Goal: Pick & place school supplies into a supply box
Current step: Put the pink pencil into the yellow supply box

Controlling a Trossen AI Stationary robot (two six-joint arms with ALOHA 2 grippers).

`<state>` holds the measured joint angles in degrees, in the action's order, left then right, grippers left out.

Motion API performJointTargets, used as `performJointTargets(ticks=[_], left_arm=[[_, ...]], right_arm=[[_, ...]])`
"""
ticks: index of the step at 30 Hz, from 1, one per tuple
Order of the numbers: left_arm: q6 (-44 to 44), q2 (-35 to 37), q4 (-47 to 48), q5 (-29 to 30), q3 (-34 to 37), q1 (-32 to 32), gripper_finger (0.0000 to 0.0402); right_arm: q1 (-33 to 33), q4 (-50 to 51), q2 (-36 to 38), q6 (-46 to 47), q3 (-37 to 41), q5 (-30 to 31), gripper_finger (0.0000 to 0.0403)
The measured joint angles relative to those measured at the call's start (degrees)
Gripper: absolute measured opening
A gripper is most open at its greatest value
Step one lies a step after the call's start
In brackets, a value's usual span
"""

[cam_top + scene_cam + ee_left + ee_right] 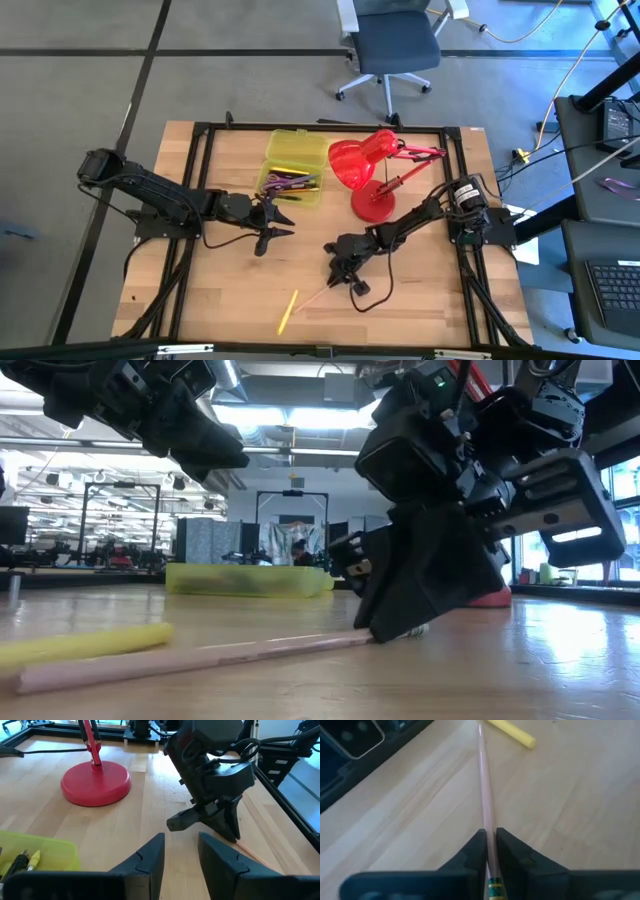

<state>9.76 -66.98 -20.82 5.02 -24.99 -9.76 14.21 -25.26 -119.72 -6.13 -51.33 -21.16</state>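
The right hand [347,281] is down at the counter [420,300], its two fingers pinched narrow around a thin pink pencil [485,785] near the end with the green band. In the right wrist view the pencil runs straight out from between the fingers, so its long axis lines up with the hand's own reach — the grip sits at one end, with nearly the whole shaft beyond it. From above, the pencil slants away from the hand toward the front of the counter, its far end close to a short yellow marker [288,311] that lies just beside it, apart from the hand.

The supply box [296,168] stands open at the back of the counter, next to the red desk lamp [366,170], already holding several pens and the purple scissors. It lies well away from the right hand, up and across the counter — so the carry would have to swing the long free end round, and I judge an end grip may let the pencil droop or pivot.

The left hand [275,220] hovers between the box and the right hand, fingers parted and holding nothing; it is the nearer arm to the box.
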Motion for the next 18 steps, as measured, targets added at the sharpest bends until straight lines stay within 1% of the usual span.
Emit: performJointTargets(ticks=[8,12,14,17,18], left_arm=[[0.0,0.0,0.02,-0.03,0.0,0.0,0.0105],[0.0,0.0,0.02,-0.02,0.0,0.0,0.0109],[0.0,0.0,0.06,0.0,0.0,0.0,0.0111],[0.0,0.0,0.07,0.0,0.0,0.0,0.0111],[0.0,0.0,0.07,0.0,0.0,-0.01,0.011]], right_arm=[[0.03,-1.14,0.0,5.86,0.02,2.53,0.0038],[0.14,-3.7,-0.17,7.39,0.2,8.01,0.0035],[0.4,-4.62,-0.24,6.75,0.16,14.75,0.0036],[0.71,-4.9,-0.29,4.4,0.11,28.9,0.004],[0.82,-4.92,-0.33,4.42,0.11,32.31,0.0041]])
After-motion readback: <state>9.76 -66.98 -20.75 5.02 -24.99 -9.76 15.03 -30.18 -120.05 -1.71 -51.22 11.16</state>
